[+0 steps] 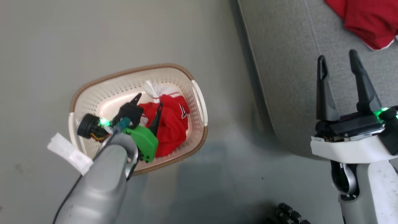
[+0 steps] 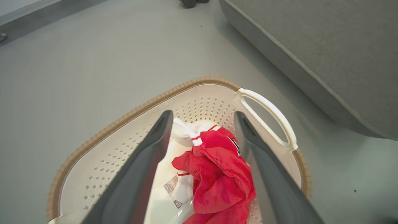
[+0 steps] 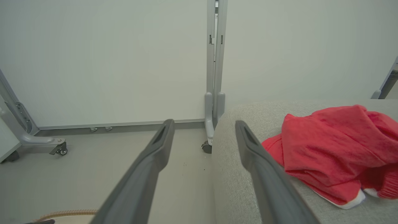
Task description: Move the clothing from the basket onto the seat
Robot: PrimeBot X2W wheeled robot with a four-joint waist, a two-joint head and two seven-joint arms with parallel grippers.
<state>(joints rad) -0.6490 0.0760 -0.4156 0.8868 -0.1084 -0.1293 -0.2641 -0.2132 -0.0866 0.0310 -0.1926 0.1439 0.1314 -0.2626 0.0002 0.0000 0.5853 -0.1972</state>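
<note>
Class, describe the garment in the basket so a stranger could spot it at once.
Left of the big grey seat, a cream, brown-rimmed basket stands on the floor. Inside lies a crumpled red garment with white trim; the other red garment lies on the seat.

We've got a plain grey floor [image 1: 93,37] here, and white wall panels [image 3: 108,62] behind it on grey frames [image 3: 214,62] with little caster wheels [image 3: 206,147].

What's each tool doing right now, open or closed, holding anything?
Left tool: open, holding nothing, over the jersey in the basket.
Right tool: open, holding nothing.
</note>
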